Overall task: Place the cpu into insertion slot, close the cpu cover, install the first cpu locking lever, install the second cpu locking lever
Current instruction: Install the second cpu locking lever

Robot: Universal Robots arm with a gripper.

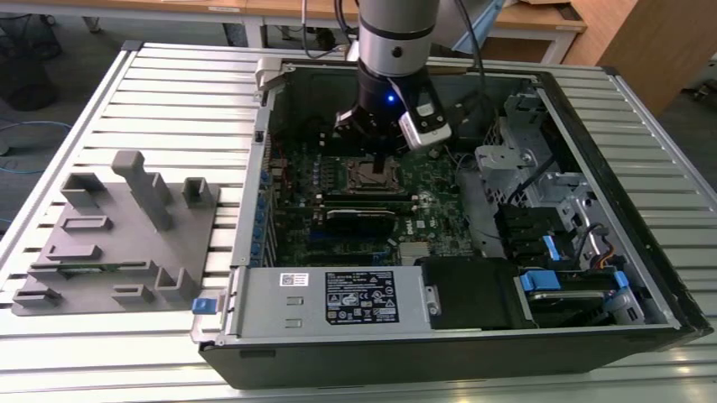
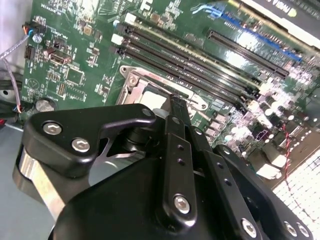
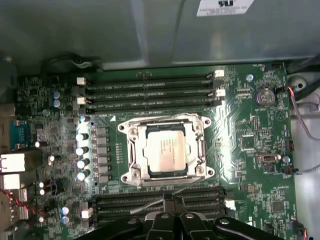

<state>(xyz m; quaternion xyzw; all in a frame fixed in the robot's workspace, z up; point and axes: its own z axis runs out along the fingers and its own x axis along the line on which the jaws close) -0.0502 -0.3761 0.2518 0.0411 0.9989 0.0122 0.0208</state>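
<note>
While seated under its cover, cpu [image 3: 164,150] lies just beside gripper [image 3: 166,199]

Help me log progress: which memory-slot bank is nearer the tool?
The bank between the cpu and the tool; the other bank lies beyond the socket.

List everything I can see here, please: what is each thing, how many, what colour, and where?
computer case: one, black, lying open on the slatted table
circuit board: one, green, inside the case
cpu: one, silvery, seated in the insertion slot
cpu cover: one, silver frame, down around the cpu
memory slots: several, black, on two sides of the slot
fixture block: one, grey, on the table at the exterior view's left
gripper: one, black, over the memory slots beside the slot
</note>
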